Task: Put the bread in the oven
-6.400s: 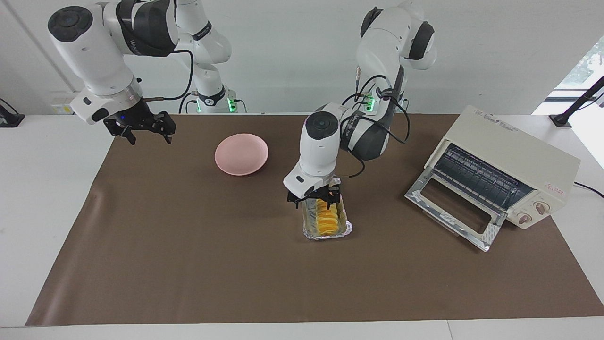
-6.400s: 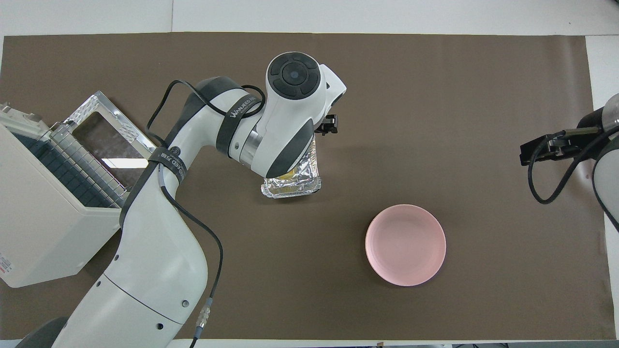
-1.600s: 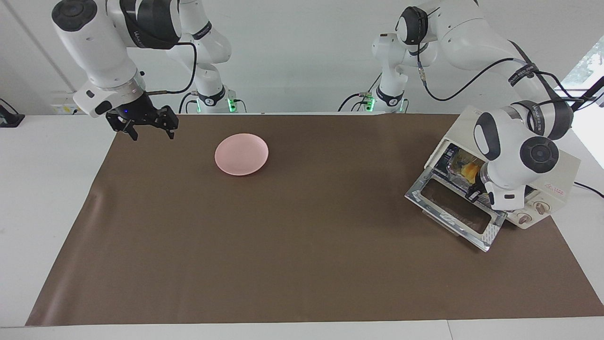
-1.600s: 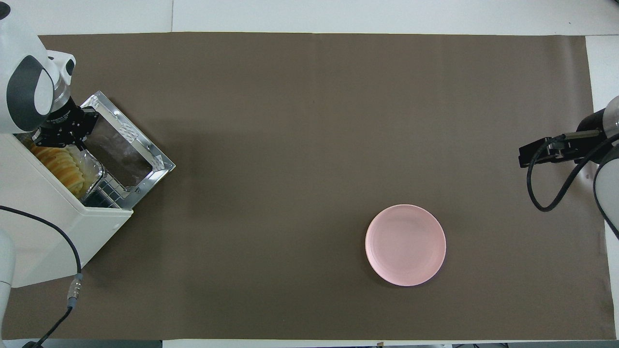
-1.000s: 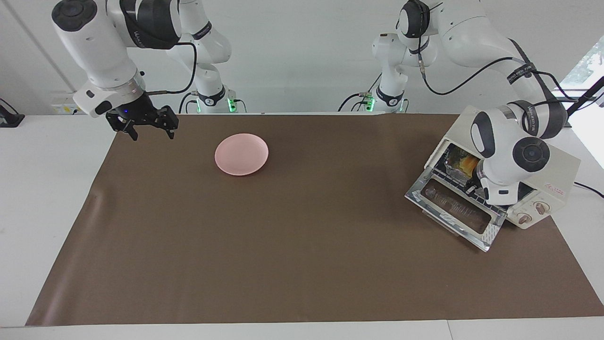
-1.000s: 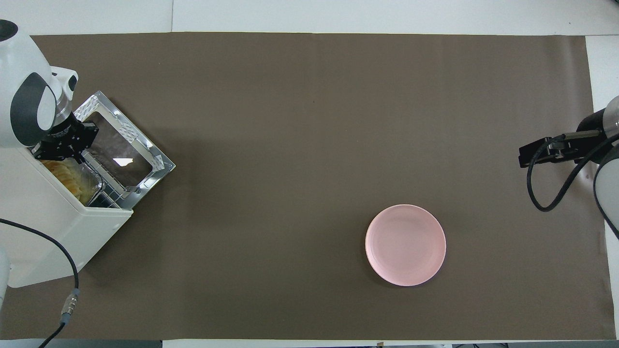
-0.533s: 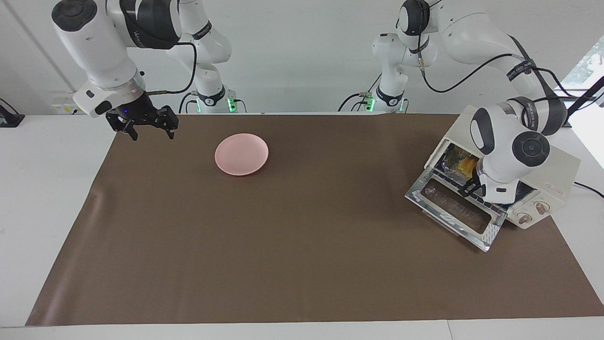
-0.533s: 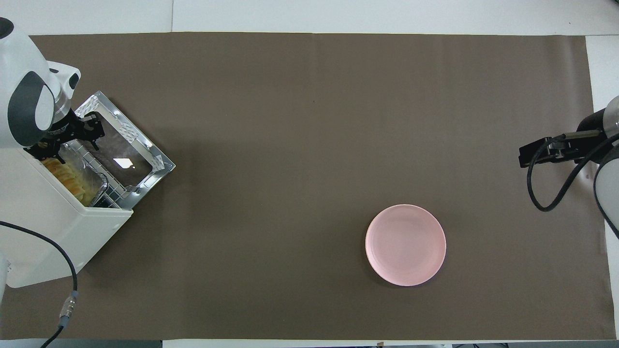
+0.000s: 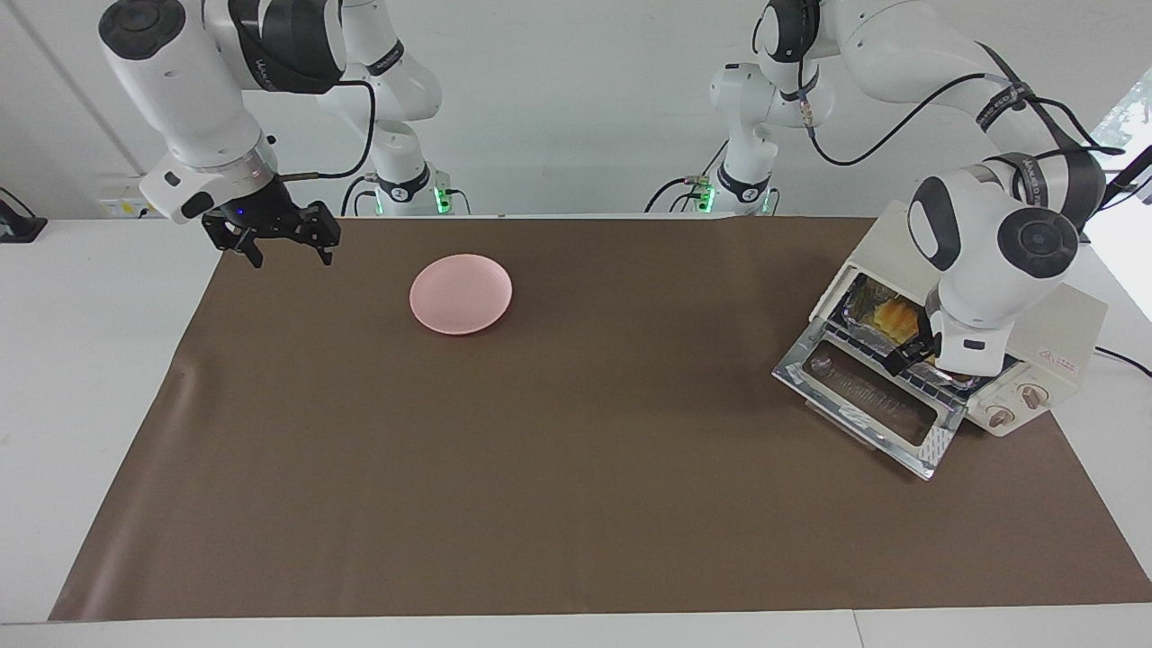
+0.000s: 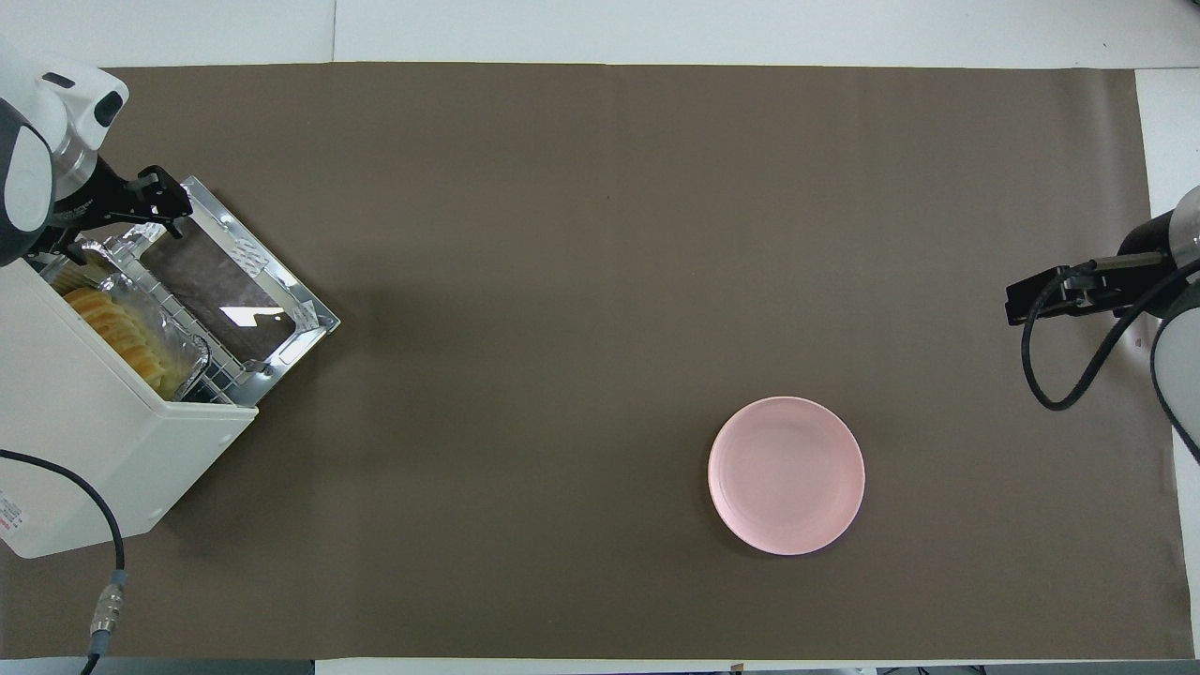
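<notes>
Brown mat; left tool (image 9: 909,353) open, empty.

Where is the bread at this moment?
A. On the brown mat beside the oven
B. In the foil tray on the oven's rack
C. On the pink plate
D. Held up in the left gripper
B: the bread lies in the foil tray on the rack of the oven, whose door hangs open.

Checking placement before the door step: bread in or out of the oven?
In. The bread lies in its foil tray on the rack inside the oven, whose door hangs open.
</notes>
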